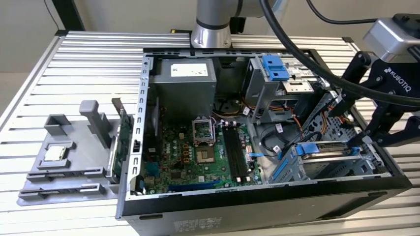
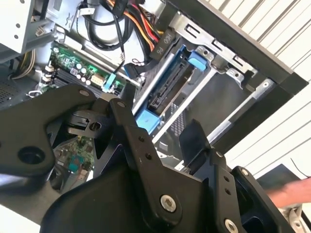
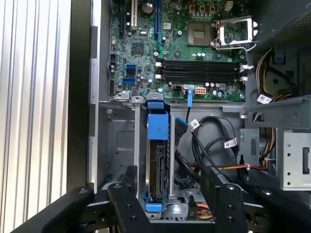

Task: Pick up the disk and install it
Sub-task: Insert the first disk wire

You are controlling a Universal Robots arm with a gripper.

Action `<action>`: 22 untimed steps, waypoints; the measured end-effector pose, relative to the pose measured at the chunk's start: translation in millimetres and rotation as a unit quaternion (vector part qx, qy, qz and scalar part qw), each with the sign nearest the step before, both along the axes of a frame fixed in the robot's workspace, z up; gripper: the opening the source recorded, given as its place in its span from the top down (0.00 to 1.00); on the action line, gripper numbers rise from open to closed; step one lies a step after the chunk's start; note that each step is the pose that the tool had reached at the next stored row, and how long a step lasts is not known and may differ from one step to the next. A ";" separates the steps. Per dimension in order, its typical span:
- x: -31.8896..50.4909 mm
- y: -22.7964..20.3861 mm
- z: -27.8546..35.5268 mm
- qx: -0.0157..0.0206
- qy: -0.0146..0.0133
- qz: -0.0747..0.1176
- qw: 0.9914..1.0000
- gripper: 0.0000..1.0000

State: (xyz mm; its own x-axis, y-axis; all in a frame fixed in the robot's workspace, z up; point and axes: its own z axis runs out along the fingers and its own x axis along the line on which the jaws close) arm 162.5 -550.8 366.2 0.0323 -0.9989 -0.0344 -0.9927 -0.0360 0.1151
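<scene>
First wrist view: the tool hangs open over the corner drive bay of an opened computer case, its two black fingers spread wide and gripping nothing. Between them, touching neither, the disk stands on edge in the bay. Its blue bracket caps the end nearest the motherboard. In the second wrist view the fingers flank the disk, one on each side. In the exterior view the tool is poised over the corner of the computer case on the exterior view's right, above the disk. On the exterior view's left, a grey fixture carrying a small silver chip sits just beside the case on the slatted metal desk.
</scene>
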 end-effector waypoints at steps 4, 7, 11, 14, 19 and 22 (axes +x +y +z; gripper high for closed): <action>3.7 2.8 -1.8 0.000 0.000 0.001 1.000 0.00; 3.8 2.9 -1.9 0.000 0.000 0.000 1.000 0.00; 5.0 2.9 -2.0 0.000 0.000 0.001 1.000 0.00; 5.0 2.9 -2.0 0.000 0.000 0.001 1.000 0.00; 5.3 2.9 -2.0 0.000 0.000 0.001 1.000 0.00; 9.2 3.0 -2.1 -0.001 0.001 0.001 1.000 0.00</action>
State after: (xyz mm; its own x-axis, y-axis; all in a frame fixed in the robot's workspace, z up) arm 171.6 -547.8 364.2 0.0332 -0.9989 -0.0333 -0.9925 -0.0369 0.1167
